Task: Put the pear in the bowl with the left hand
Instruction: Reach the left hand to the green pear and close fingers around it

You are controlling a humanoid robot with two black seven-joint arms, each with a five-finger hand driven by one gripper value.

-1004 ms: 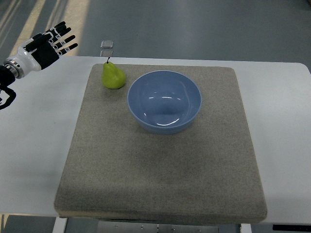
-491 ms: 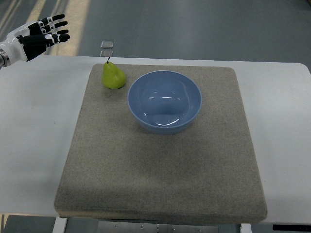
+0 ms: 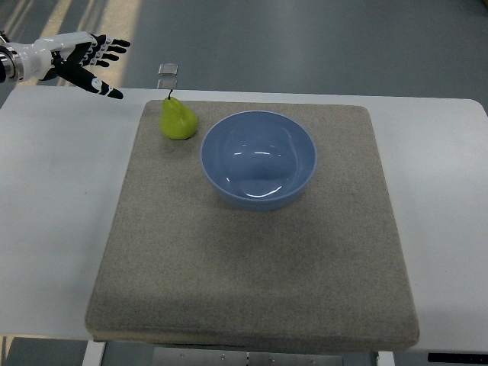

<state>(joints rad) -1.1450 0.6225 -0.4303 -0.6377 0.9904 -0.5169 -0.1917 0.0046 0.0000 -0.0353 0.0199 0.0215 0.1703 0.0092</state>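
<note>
1. Reaching in from the far left corner, the left hand (image 3: 80, 61) hung over the edge of the white table (image 3: 53, 198) with its fingers (image 3: 114, 44) spread and its thumb splayed downward, holding nothing.

2. The pear (image 3: 178, 119) stood upright, stem up, at the far left corner of the grey mat (image 3: 252, 267), just beside the rim of the blue bowl (image 3: 258, 158) but apparently not touching it. The bowl was empty. The hand was well apart from the fruit, so the grasp had not yet been made.

3. The likeliest failure seemed to be a knock: an upright pear is rounded, and a sideways brush from a fingertip could tip it and send it rolling off the mat's far edge.

4. The bowl's closeness looked like a second hazard, since fingers closing on the pear's right side could catch the rim and shove the bowl.

5. A pinch on the narrow neck might slip; the wider belly seemed safer.

6. The right hand was out of view.
</note>
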